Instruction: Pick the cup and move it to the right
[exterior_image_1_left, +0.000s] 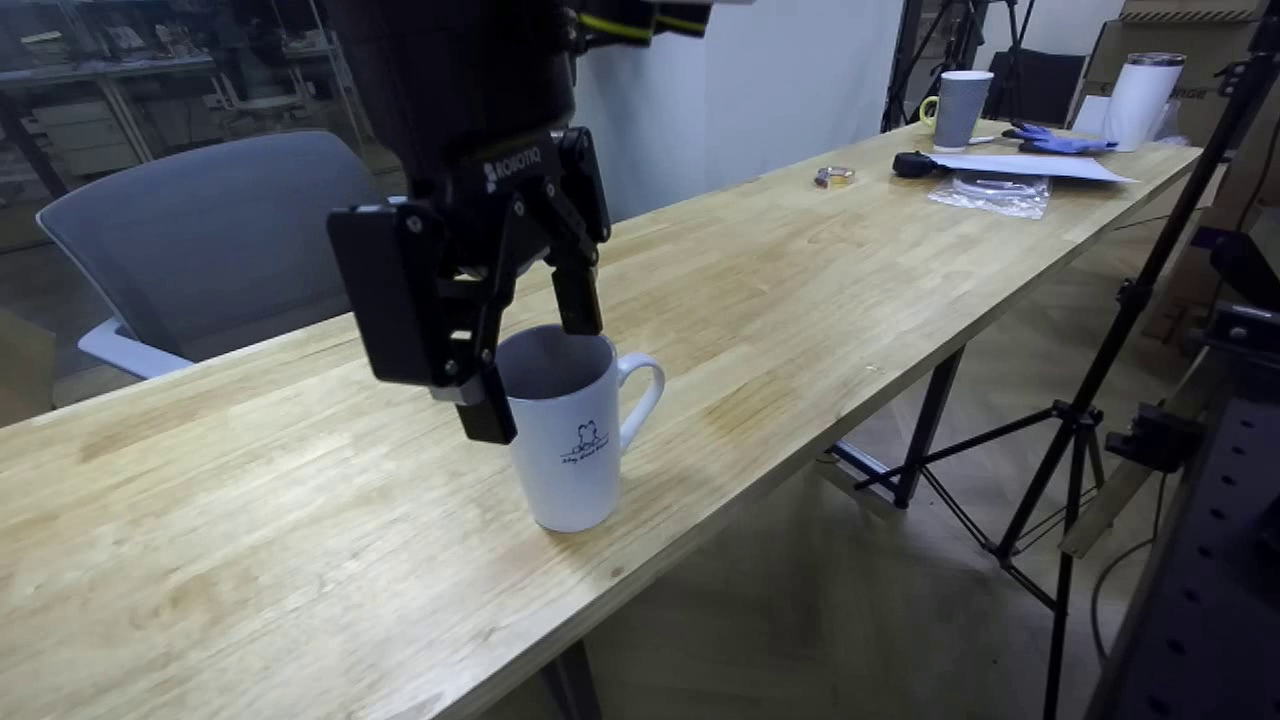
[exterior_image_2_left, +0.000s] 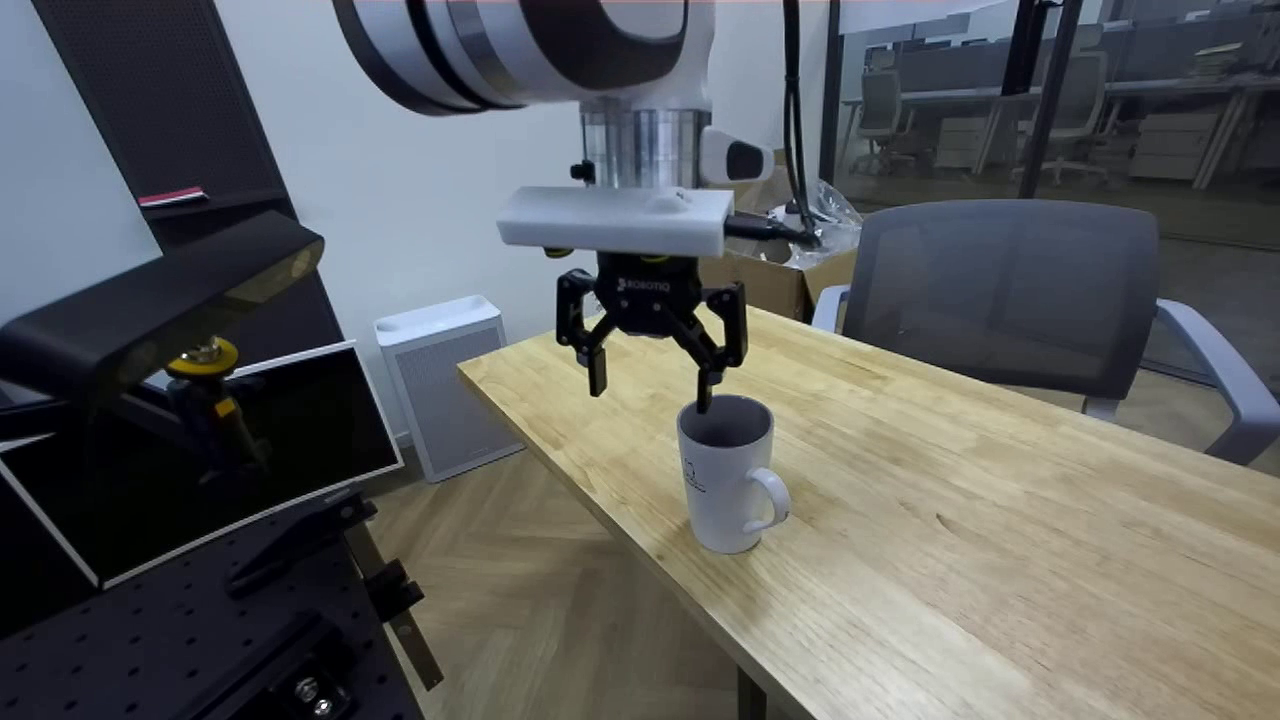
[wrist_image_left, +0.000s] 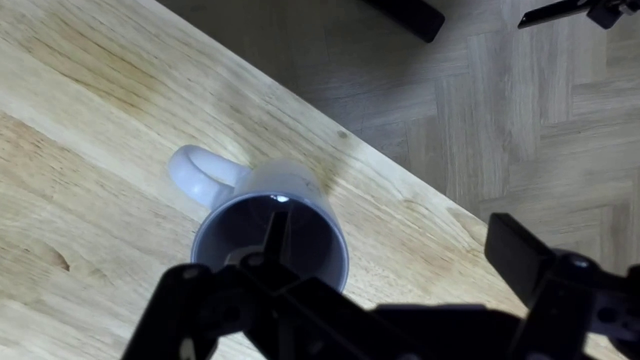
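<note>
The cup is a white mug with a dark inside and a small logo; it stands upright on the wooden table near its edge, in both exterior views (exterior_image_1_left: 570, 475) (exterior_image_2_left: 722, 500). In the wrist view the cup (wrist_image_left: 312, 240) is left of the middle, its handle pointing up-left. My gripper (exterior_image_2_left: 650, 400) is open with nothing between its fingers; it also shows in an exterior view (exterior_image_1_left: 536, 382) and the wrist view (wrist_image_left: 392, 231). One finger overlaps the cup's mouth; whether its tip dips inside I cannot tell. The other finger is off to the side, beyond the rim.
The wooden table (exterior_image_1_left: 750, 290) has its edge close beside the cup. At its far end are a grey cup (exterior_image_1_left: 962, 112), a white tumbler (exterior_image_1_left: 1142, 105), blue gloves (exterior_image_1_left: 1060, 138) and papers (exterior_image_1_left: 1035, 165). A grey chair (exterior_image_2_left: 1000, 290) and a tripod (exterior_image_1_left: 1110, 340) stand beside the table.
</note>
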